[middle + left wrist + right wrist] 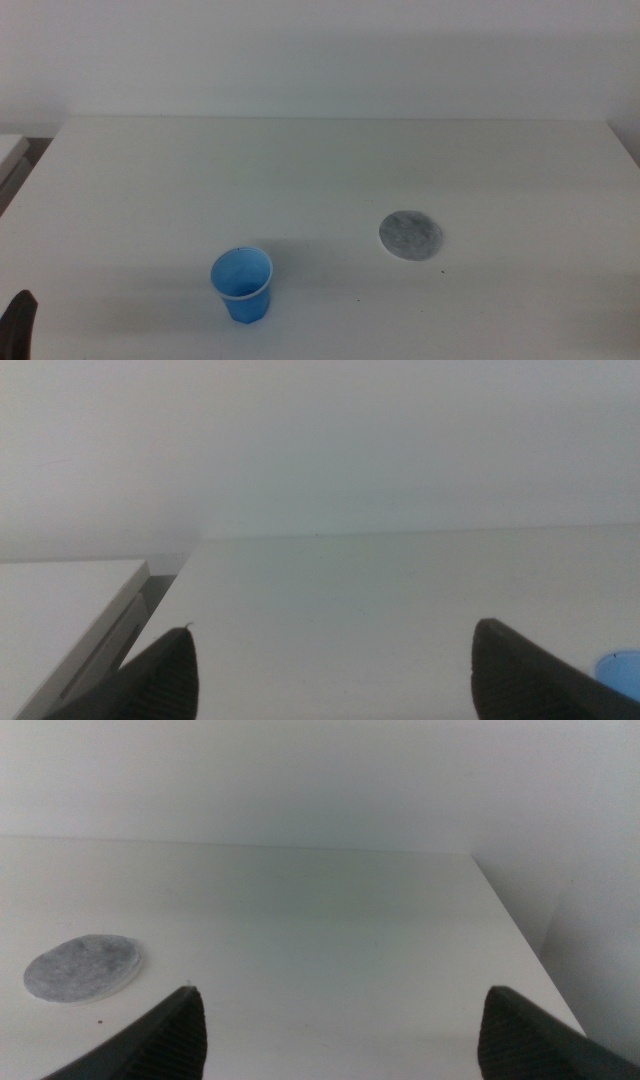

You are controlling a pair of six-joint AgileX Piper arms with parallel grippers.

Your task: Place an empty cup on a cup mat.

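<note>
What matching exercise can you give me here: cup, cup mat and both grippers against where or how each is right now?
Things:
1. cup
2. cup mat
3. left gripper
4. right gripper

States:
A. jaws open, grey disc ahead of it
B. upright on the table, apart from the mat
C. lying flat, nothing on it
D. jaws open, blue rim beside one jaw

Pairs: 1-B, 2-C, 3-D, 4-A

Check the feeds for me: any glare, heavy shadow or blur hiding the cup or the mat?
Middle view: even, soft light, no glare; the cup and cup mat are clear, with faint shadows. Left wrist view: hazy, the cup only a blurred blue sliver at the edge beside the open left gripper. Right wrist view: the mat is readable, slightly soft; right gripper open.
</note>
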